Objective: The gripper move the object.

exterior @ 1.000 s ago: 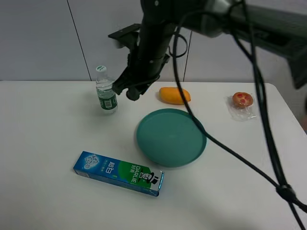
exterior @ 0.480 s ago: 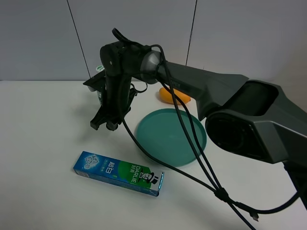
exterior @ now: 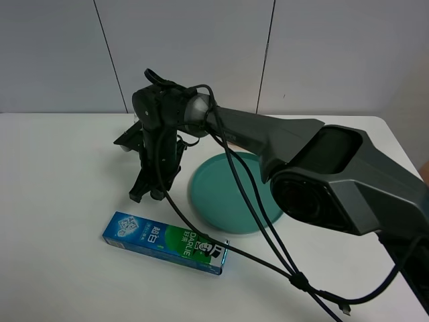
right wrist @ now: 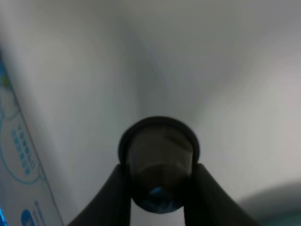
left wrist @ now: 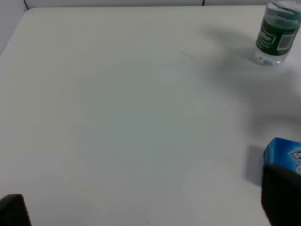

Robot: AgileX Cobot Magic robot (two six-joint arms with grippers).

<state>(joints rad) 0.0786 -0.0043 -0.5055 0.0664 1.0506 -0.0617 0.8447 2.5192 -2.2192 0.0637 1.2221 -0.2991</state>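
The right end effector [exterior: 145, 194], clamped on the capsule [right wrist: 160, 162], has dropped toward the worktop [exterior: 60, 201] beside the toothpaste box [exterior: 165, 241]; release looks near.

teal plate [exterior: 224, 201], blue-green box [exterior: 164, 241], dark grey-brown capsule [right wrist: 159, 162]

The right hand [exterior: 145, 195] is on the move! A second ago it hung high at the back, the bottle [left wrist: 276, 33] just beside it. Half a second ago it had swung across and dropped toward the counter [exterior: 53, 201]. Now it's lower again, close over the counter, the box [exterior: 165, 242] just off its tips, the plate [exterior: 214, 201] alongside. Its arm [exterior: 255, 131] now hides the bottle, mango and bun from the high camera.
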